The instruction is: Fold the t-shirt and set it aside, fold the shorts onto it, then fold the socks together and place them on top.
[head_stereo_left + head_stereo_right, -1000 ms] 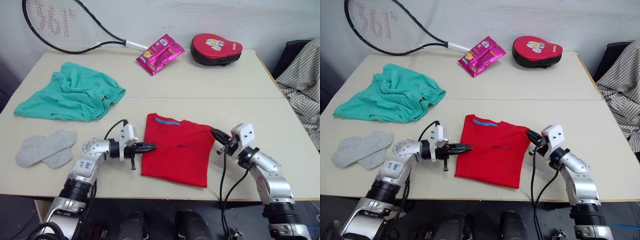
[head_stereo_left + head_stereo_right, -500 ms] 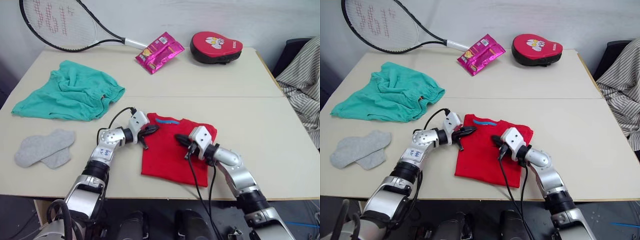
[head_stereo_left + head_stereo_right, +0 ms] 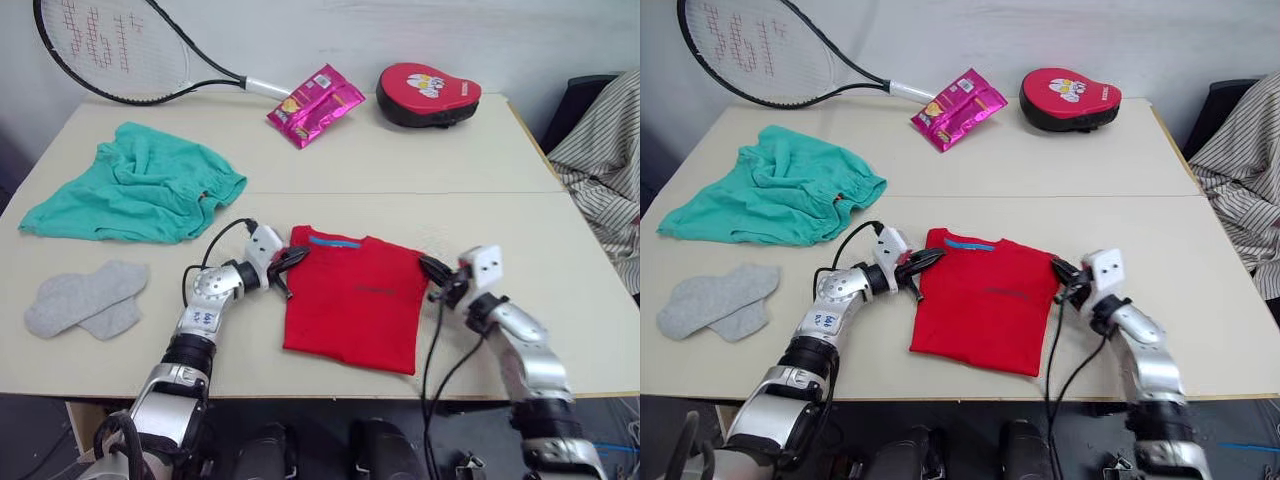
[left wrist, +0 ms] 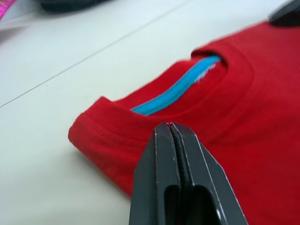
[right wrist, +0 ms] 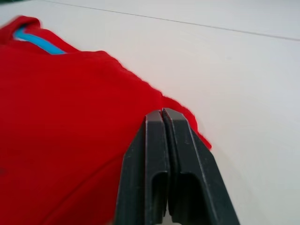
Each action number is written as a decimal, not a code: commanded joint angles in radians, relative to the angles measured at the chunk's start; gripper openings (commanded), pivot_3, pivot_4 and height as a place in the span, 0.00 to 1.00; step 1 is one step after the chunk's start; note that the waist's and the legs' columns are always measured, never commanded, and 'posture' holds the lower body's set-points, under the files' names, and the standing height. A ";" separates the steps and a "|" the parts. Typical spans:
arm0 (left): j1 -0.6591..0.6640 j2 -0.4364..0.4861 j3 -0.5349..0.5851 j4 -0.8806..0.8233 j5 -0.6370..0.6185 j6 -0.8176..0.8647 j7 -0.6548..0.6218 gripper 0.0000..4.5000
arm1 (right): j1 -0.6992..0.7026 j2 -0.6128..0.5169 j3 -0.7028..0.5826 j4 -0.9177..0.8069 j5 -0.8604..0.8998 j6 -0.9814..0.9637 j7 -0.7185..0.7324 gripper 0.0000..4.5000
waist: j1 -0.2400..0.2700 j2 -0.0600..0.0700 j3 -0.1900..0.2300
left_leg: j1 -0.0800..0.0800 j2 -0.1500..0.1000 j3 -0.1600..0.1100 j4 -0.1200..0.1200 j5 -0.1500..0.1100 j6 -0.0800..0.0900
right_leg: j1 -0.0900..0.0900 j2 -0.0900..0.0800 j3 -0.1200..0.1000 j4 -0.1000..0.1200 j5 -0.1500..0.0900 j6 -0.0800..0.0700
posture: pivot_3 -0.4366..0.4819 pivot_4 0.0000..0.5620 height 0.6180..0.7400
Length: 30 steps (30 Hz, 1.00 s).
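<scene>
The red t-shirt (image 3: 355,297) lies folded into a rectangle at the table's front centre, its blue collar band facing away from me. My left gripper (image 3: 292,259) is shut, its tips at the shirt's far left corner beside the collar (image 4: 178,91). At the shirt's far right corner sits my right gripper (image 3: 432,268), also shut, with no cloth between its fingers (image 5: 157,140). The teal shorts (image 3: 140,185) lie crumpled at the left. In front of them, near the left front edge, the grey socks (image 3: 85,297) lie overlapping.
A tennis racket (image 3: 120,50), a pink snack packet (image 3: 315,103) and a red padded mitt (image 3: 428,92) lie along the table's far side. A striped cloth (image 3: 600,150) hangs off to the right. Bare table (image 3: 480,180) stretches behind and right of the shirt.
My right gripper swept in over the shirt's middle, then drew back to its far right corner. The left gripper moved from the shirt's left edge up to the collar corner.
</scene>
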 commanded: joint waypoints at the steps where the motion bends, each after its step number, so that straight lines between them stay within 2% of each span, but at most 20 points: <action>1: 0.019 0.055 -0.004 -0.145 -0.108 0.035 -0.221 0.04 | 0.055 -0.094 -0.097 -0.205 0.232 0.295 0.021 0.27 | -0.001 0.000 0.000 | 0.000 0.000 0.000 0.000 0.000 0.000 | 0.000 0.000 0.000 0.000 0.000 0.000 | 0.48 0.27 1.00; 3: 0.026 0.091 -0.010 -0.198 -0.140 0.082 -0.300 0.13 | 0.089 -0.149 -0.161 -0.265 0.374 0.463 0.006 0.43 | 0.000 0.000 0.000 | 0.000 0.000 0.000 0.000 0.000 0.000 | 0.001 0.000 0.000 -0.001 0.000 0.000 | 0.48 0.27 1.00; 5: 0.027 0.125 0.001 -0.249 -0.170 0.119 -0.344 0.27 | 0.120 -0.240 -0.222 -0.281 0.552 0.700 0.000 0.59 | 0.001 0.000 0.000 | 0.001 0.000 -0.002 0.000 -0.001 0.001 | 0.002 0.000 0.000 -0.002 0.000 -0.001 | 0.48 0.27 1.00; 7: 0.032 0.160 0.018 -0.295 -0.198 0.158 -0.376 0.41 | 0.153 -0.344 -0.228 -0.273 0.677 0.916 0.025 0.73 | 0.002 0.001 0.001 | 0.001 0.000 -0.002 0.000 -0.002 0.003 | 0.002 -0.001 0.000 -0.002 0.000 -0.001 | 0.48 0.27 1.00; 10: 0.060 0.195 0.032 -0.342 -0.232 0.168 -0.433 0.62 | 0.154 -0.376 -0.166 -0.287 0.699 1.014 -0.006 0.98 | 0.000 0.001 0.001 | 0.000 0.000 -0.004 0.000 -0.005 0.008 | 0.002 -0.002 -0.002 -0.004 0.000 -0.002 | 0.48 0.27 1.00; 11: 0.068 0.202 0.032 -0.348 -0.231 0.162 -0.442 0.69 | 0.128 -0.349 -0.152 -0.277 0.706 1.036 -0.045 1.00 | -0.003 0.001 0.000 | 0.000 0.000 -0.004 0.000 -0.005 0.007 | 0.002 -0.002 -0.002 -0.004 -0.001 -0.002 | 0.48 0.27 1.00; 15: 0.101 0.222 0.046 -0.357 -0.223 0.152 -0.454 0.98 | 0.029 -0.263 -0.075 -0.244 0.694 1.128 -0.142 1.00 | -0.005 0.001 0.000 | 0.001 0.000 -0.004 -0.001 -0.004 0.006 | 0.002 -0.001 -0.001 -0.003 -0.001 -0.002 | 0.48 0.27 1.00; 20: 0.122 0.250 0.061 -0.336 -0.218 0.141 -0.466 1.00 | -0.092 -0.124 -0.032 -0.147 0.666 1.197 -0.228 1.00 | -0.005 -0.002 -0.001 | 0.001 0.001 -0.004 -0.001 -0.003 0.004 | 0.002 0.000 -0.002 -0.003 -0.001 -0.003 | 0.48 0.27 1.00; 23: 0.119 0.247 0.068 -0.322 -0.208 0.117 -0.456 1.00 | -0.148 -0.049 -0.029 -0.082 0.623 1.190 -0.268 0.86 | -0.006 -0.003 -0.001 | 0.001 0.001 -0.004 -0.001 -0.003 0.004 | 0.002 0.000 -0.002 -0.003 0.000 -0.003 | 0.48 0.27 1.00; 27: 0.110 0.245 0.065 -0.303 -0.201 0.094 -0.448 1.00 | -0.200 -0.011 -0.021 0.032 0.508 1.136 -0.310 0.55 | -0.012 -0.003 -0.002 | 0.001 0.001 -0.003 -0.002 -0.001 0.000 | 0.002 0.000 -0.001 -0.002 0.000 -0.003 | 0.48 0.27 1.00; 30: 0.105 0.246 0.066 -0.291 -0.198 0.081 -0.446 1.00 | -0.200 -0.014 -0.008 0.036 0.483 1.132 -0.296 0.30 | -0.013 -0.003 -0.002 | 0.002 0.001 -0.003 -0.002 -0.001 0.001 | 0.002 0.000 -0.001 -0.002 0.000 -0.003 | 0.48 0.27 1.00</action>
